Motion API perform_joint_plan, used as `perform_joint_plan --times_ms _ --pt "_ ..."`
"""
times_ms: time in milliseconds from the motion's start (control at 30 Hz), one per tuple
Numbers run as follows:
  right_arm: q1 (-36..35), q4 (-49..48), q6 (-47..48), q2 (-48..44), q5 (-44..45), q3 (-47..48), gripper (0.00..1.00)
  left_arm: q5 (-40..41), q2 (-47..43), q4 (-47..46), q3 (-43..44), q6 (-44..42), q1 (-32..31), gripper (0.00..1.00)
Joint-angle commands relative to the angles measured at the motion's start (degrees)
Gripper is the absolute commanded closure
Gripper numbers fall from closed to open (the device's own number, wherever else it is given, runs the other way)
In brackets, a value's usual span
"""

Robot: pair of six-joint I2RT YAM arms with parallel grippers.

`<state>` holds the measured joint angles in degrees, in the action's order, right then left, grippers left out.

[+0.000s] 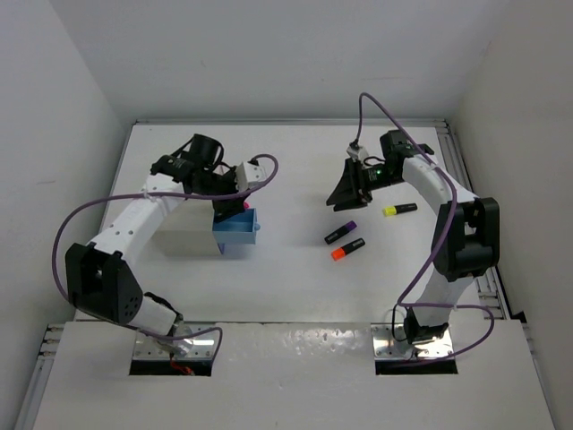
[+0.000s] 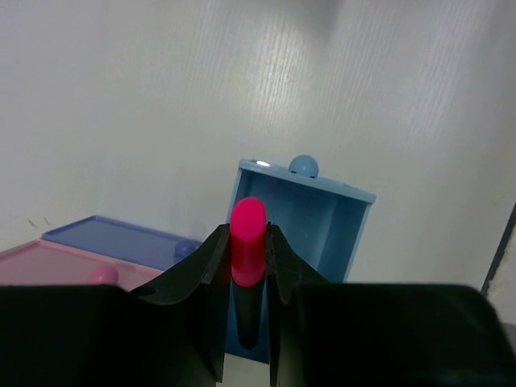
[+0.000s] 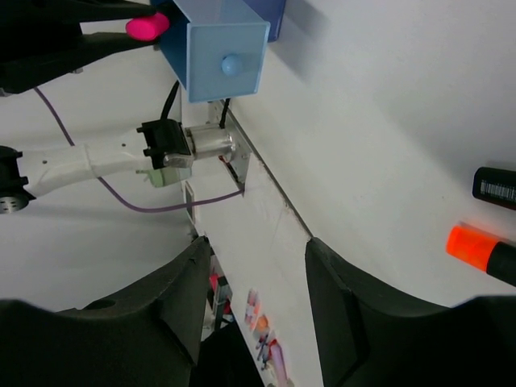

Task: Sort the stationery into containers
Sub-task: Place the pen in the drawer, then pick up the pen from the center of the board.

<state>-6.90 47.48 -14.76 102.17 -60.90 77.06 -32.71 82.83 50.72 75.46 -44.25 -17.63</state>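
Observation:
My left gripper (image 1: 227,201) is shut on a pink-capped black highlighter (image 2: 248,242) and holds it over the pulled-out light blue drawer (image 1: 238,231) of the white cabinet (image 1: 182,230). In the left wrist view the drawer (image 2: 343,230) lies just beyond the fingertips, its round knob (image 2: 304,166) at the far end. My right gripper (image 1: 346,198) is open and empty, above the table left of the yellow highlighter (image 1: 400,210). The purple highlighter (image 1: 341,233) and the orange highlighter (image 1: 347,249) lie in front of it. No pens or small blue pieces show.
In the left wrist view a closed blue drawer (image 2: 113,239) and a pink drawer (image 2: 44,262) sit left of the open one. The right wrist view shows the open drawer's front (image 3: 226,60), the orange highlighter (image 3: 477,248) and a black highlighter end (image 3: 495,186).

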Motion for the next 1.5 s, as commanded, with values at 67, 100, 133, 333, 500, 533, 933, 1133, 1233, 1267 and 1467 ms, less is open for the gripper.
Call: perform_joint_plan --times_ms 67,100,133,333,500,533,933,1133,1233,1267,1467 --pt "0.39 3.14 4.91 -0.74 2.53 1.96 0.5 3.35 2.69 2.71 2.41 -7.07 0.49 0.94" --pt "0.57 3.58 5.62 -0.83 3.68 2.31 0.5 3.61 2.95 3.41 2.85 -7.34 0.4 0.92" --pt "0.57 5.23 7.89 -0.92 5.08 2.83 0.5 4.31 3.56 3.68 3.28 -7.43 0.4 0.89" --pt "-1.89 12.1 18.7 0.05 20.72 6.26 0.55 5.73 4.36 4.56 6.8 -6.64 0.4 0.48" --pt "-2.6 11.05 22.67 1.53 31.78 5.91 0.62 5.82 4.45 3.51 10.67 -3.4 0.14 0.37" --pt "-2.34 10.96 22.76 1.98 32.68 5.91 0.63 5.64 4.45 3.42 11.28 -1.82 0.05 0.38" --pt "-4.09 1.05 47.43 8.3 40.69 7.23 0.56 -6.2 4.26 11.93 18.31 -4.95 -0.92 0.3" --pt "-6.02 2.94 59.2 12.26 38.85 12.32 0.48 -14.31 4.54 14.41 19.38 -5.24 0.4 0.31" --pt "-8.65 6.21 63.53 14.37 38.93 14.0 0.45 -14.67 3.4 11.96 18.32 -3.48 0.22 0.3" --pt "-8.92 6.91 64.5 14.63 38.67 14.0 0.45 -14.75 2.96 11.51 17.97 -3.13 0.14 0.31" --pt "-12.09 8.59 69.43 15.87 39.89 10.4 0.45 -14.84 1.38 9.75 16.3 -0.67 0.4 0.3"
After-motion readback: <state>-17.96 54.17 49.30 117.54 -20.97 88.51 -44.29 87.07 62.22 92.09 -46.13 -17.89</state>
